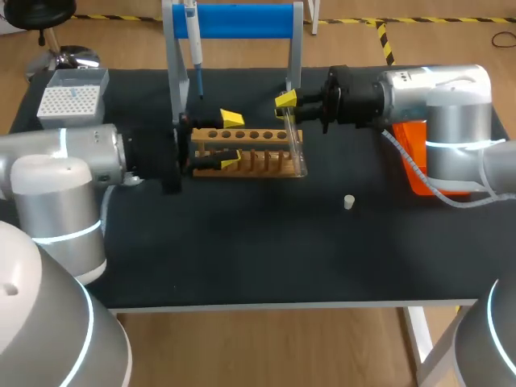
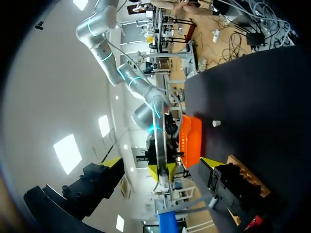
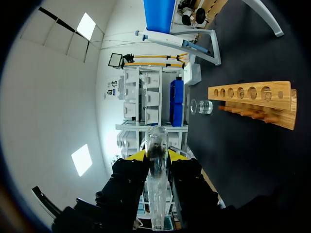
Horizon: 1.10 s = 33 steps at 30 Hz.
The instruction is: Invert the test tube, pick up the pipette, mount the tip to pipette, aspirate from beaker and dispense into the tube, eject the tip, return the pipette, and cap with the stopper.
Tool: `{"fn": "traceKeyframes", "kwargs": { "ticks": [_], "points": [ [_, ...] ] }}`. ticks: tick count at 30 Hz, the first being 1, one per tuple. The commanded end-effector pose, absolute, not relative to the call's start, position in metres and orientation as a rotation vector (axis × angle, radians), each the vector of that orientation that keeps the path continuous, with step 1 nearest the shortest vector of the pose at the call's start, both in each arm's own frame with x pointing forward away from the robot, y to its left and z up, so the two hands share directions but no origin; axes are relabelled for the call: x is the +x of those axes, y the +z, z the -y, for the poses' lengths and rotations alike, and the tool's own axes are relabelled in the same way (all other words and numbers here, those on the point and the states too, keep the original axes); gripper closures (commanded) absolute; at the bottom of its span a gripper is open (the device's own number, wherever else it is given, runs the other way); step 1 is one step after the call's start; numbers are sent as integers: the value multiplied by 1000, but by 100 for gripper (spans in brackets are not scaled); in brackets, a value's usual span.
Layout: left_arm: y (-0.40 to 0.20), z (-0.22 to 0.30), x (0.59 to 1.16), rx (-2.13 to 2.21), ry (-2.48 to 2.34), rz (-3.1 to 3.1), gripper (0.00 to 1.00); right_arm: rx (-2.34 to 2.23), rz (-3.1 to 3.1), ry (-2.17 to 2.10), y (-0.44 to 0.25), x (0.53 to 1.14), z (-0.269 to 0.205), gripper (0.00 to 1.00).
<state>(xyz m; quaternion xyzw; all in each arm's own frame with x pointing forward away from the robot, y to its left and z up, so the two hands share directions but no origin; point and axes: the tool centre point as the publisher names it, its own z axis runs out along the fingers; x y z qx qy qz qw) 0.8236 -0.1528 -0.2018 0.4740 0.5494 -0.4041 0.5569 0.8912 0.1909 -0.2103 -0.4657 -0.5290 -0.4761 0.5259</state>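
Observation:
My right gripper point(image 1: 286, 101) is shut on a clear glass test tube point(image 1: 296, 143), held over the right end of the wooden rack point(image 1: 246, 153). In the right wrist view the tube point(image 3: 155, 184) runs between the yellow fingers point(image 3: 176, 155), rounded end pointing away from the wrist. My left gripper point(image 1: 231, 141) stands open at the rack's left end, one fingertip on each side and nothing held. From the left wrist the tube point(image 2: 158, 141) shows ahead between its wide-apart tips. The pipette point(image 1: 193, 40) hangs on the blue-barred stand point(image 1: 242, 20). A small white stopper point(image 1: 348, 201) lies on the mat. A glass beaker point(image 3: 201, 107) stands to the left of the rack.
A grey tip box point(image 1: 68, 101) sits at the back left corner. An orange bin point(image 1: 419, 161) lies under my right arm at the right. The black mat point(image 1: 242, 250) covers the table in front of the rack.

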Motion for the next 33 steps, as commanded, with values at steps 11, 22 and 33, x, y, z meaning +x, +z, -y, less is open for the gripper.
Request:
{"fn": "traceKeyframes", "kwargs": {
  "ticks": [11, 22, 33],
  "points": [
    [-203, 211, 807, 1147, -1072, -1232, 0, -1115, 1268, -1135, -209, 891, -190, 100],
    [-205, 240, 797, 1201, -1107, -1220, 0, -1115, 1268, -1135, -209, 891, -190, 100],
    [-204, 255, 800, 1235, -1116, -1214, 0, -1115, 1268, -1135, -209, 891, -190, 100]
  ]
}}
